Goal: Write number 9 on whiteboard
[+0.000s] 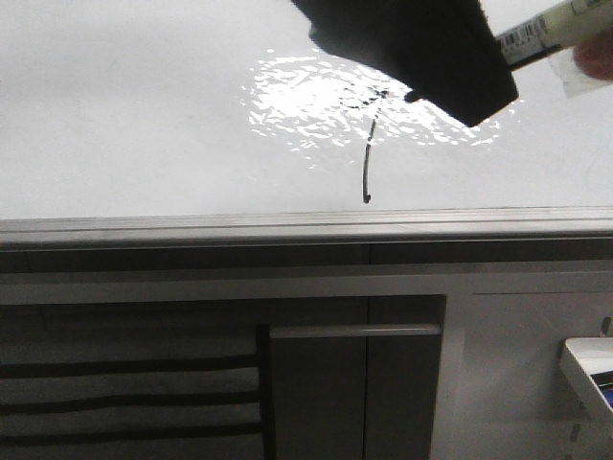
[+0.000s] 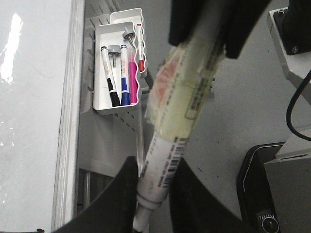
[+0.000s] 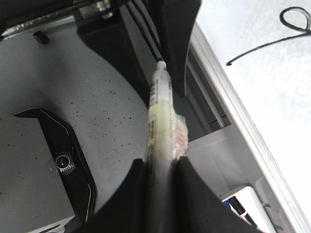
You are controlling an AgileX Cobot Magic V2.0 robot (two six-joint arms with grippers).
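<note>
The whiteboard (image 1: 124,125) is glossy white with a glare patch and a grey edge strip; it also shows in the left wrist view (image 2: 29,121) and the right wrist view (image 3: 272,97). The number 9 (image 1: 368,163) is a thin black stroke, its small loop in the glare; the right wrist view shows loop and tail (image 3: 262,47). A white marker (image 2: 167,160) wrapped in yellowish tape is held by both grippers. My left gripper (image 2: 155,170) is shut on its nib end and is the dark shape over the board (image 1: 421,48). My right gripper (image 3: 160,162) is shut on its rear end.
A white tray (image 2: 99,97) with several coloured markers hangs beside the board's edge; its corner shows low right in the front view (image 1: 584,369). Dark cabinet panels (image 1: 316,393) lie below the board's edge. A black device (image 3: 68,160) sits on the grey speckled floor.
</note>
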